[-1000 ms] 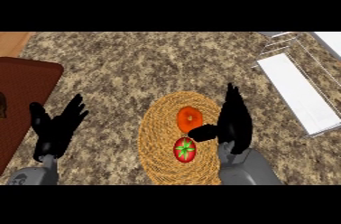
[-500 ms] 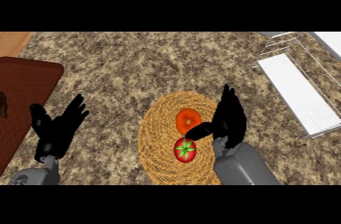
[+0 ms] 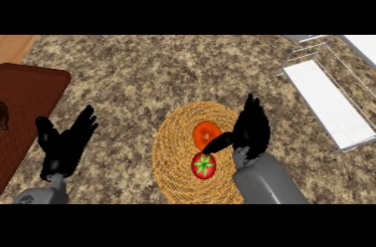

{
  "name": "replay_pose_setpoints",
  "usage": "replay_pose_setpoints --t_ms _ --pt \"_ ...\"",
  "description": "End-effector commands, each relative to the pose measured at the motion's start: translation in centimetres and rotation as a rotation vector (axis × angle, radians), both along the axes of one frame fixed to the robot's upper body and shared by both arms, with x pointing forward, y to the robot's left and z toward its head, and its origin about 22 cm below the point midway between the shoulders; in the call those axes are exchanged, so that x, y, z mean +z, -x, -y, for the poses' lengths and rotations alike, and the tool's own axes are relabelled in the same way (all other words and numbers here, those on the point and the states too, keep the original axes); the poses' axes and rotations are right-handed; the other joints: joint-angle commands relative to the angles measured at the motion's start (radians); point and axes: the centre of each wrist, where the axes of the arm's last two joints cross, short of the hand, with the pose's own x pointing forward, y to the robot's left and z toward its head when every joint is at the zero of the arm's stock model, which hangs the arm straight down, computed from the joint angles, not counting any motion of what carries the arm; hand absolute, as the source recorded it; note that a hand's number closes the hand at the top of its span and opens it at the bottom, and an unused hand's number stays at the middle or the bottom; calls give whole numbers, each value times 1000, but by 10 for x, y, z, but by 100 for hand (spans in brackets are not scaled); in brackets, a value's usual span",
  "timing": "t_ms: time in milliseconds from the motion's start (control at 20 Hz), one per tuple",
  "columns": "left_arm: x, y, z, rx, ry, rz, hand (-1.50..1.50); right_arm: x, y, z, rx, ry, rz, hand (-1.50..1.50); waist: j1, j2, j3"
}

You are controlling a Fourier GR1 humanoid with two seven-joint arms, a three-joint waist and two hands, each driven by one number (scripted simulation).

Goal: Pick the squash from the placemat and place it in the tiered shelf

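Observation:
An orange squash (image 3: pixel 206 133) lies on the round woven placemat (image 3: pixel 180 159), just above a red tomato (image 3: pixel 203 165) with a green star-shaped top. My right hand (image 3: pixel 249 129) stands open beside the squash on its right, fingers straight and pointing up the view, thumb reaching over the squash's lower right edge. My left hand (image 3: pixel 67 141) rests open at the lower left, fingers up, well away from the placemat. The white tiered shelf (image 3: pixel 332 99) stands at the right edge of the counter.
A dark brown board (image 3: pixel 26 116) covers the left edge of the speckled stone counter (image 3: pixel 161 71), with a small dark object at its left border.
My right hand has shifted left toward the squash, and its thumb now overlaps the squash's edge. The left hand has stayed put.

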Motion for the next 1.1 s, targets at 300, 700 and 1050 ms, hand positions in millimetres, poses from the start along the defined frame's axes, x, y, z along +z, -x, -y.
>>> replay_pose_setpoints --t_ms 300,700,1050 --pt "-5 6 -1 6 17 -75 0 -8 -14 -16 -203 18 -57 -150 14 16 -3" --pt "0 0 3 -29 5 -65 0 -38 -1 -23 85 82 -286 150 22 20 -3" --pt "-22 6 -5 7 3 -60 0 -25 -19 -49 42 -28 -72 150 11 19 -3"
